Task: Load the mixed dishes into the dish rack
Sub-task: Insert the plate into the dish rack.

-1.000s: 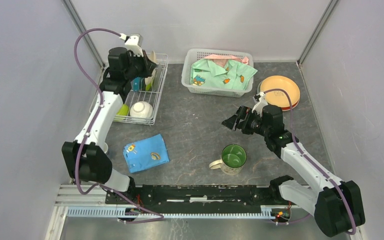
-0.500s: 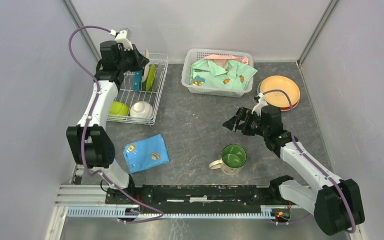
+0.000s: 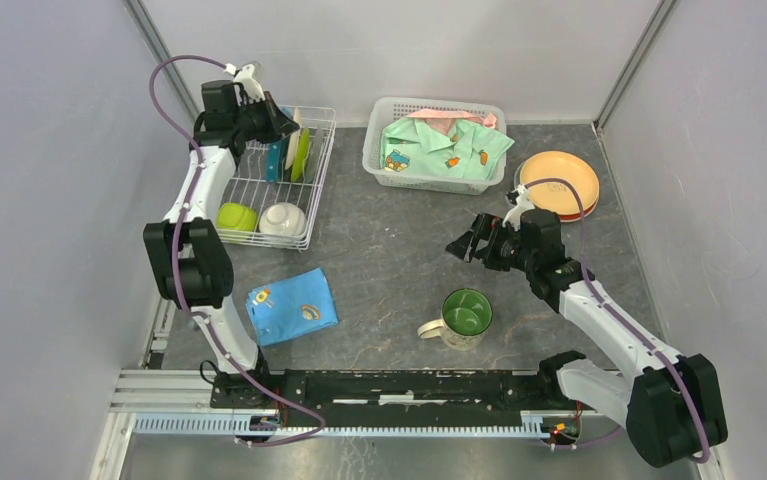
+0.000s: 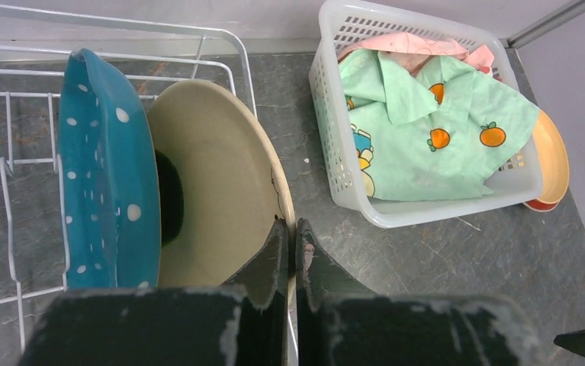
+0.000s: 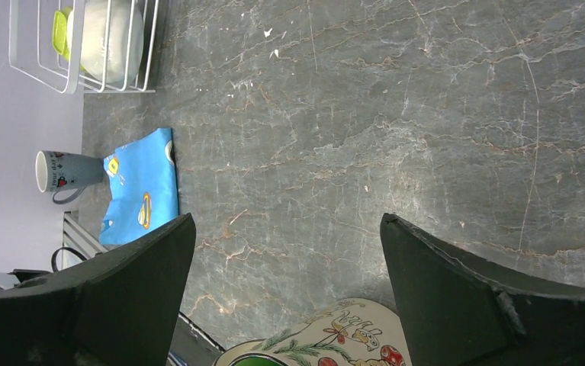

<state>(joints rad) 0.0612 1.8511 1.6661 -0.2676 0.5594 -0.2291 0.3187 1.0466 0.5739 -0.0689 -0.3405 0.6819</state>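
The white wire dish rack (image 3: 311, 200) stands at the back left. It holds a blue dotted plate (image 4: 102, 175) on edge, a lime-green plate (image 3: 302, 155), a green bowl (image 3: 236, 216) and a white bowl (image 3: 282, 218). My left gripper (image 4: 290, 229) is shut on the rim of a cream plate (image 4: 220, 191), which stands upright next to the blue one. In the top view the left gripper (image 3: 284, 128) is over the rack's back end. My right gripper (image 5: 287, 221) is open and empty above the beige mug (image 3: 464, 315) with a green inside. Orange plate (image 3: 557, 178) lies on a red one at the right.
A white latticed basket (image 3: 374, 150) with green clothing stands at the back centre. A folded blue cloth (image 3: 291, 305) lies near the front left. A small grey cup (image 5: 64, 171) lies beside the cloth by the left wall. Grey walls close in on both sides.
My left arm has swung back and left, and the cream plate now stands more upright in the rack beside the blue plate. My right gripper has barely moved.
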